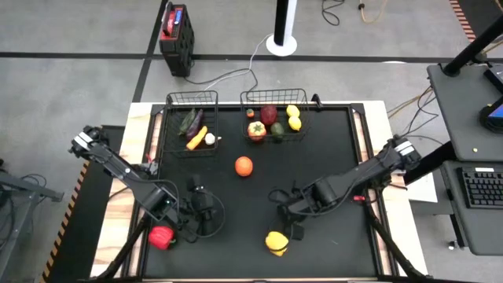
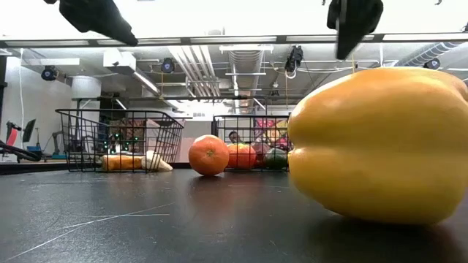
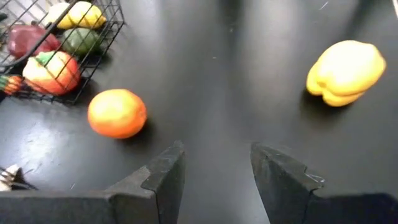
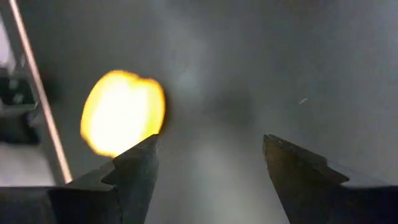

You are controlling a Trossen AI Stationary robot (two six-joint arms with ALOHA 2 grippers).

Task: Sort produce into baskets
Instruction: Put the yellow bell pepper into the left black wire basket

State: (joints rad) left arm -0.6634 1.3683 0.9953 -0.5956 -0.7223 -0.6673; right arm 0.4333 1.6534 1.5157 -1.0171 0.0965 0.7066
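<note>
Nearest the front edge of the black surface (image 1: 330, 134) lies a yellow pepper (image 1: 276, 242), on its side and untouched. Just beyond it hangs the right pincer (image 1: 292, 222), above the surface and close to the pepper's far right side; its two fingers stand apart with nothing between them, and the pepper shows off to one side of the gap in the right wrist view. At the near left, a red pepper (image 1: 161, 236) sits at the edge of the black mat, beside the left arm's wrist. The left pincer (image 1: 206, 214) is held over the near left part of the surface, fingers parted about halfway and empty; it faces toward the middle of the surface.

Farther back, alone in the middle, rests an orange (image 1: 244, 166), well apart from both pincers.

Along the far edge stand two black wire baskets. The narrower basket (image 1: 170, 126), on the left, holds a purple eggplant (image 1: 190, 121), a yellow piece (image 1: 196, 137) and a white garlic (image 1: 210, 139). The wider basket (image 1: 305, 118), on the right, holds a dark red fruit (image 1: 269, 115), two lemons (image 1: 294, 117), a red-and-orange tomato (image 1: 257, 130) and a dark green piece (image 1: 277, 130).
</note>
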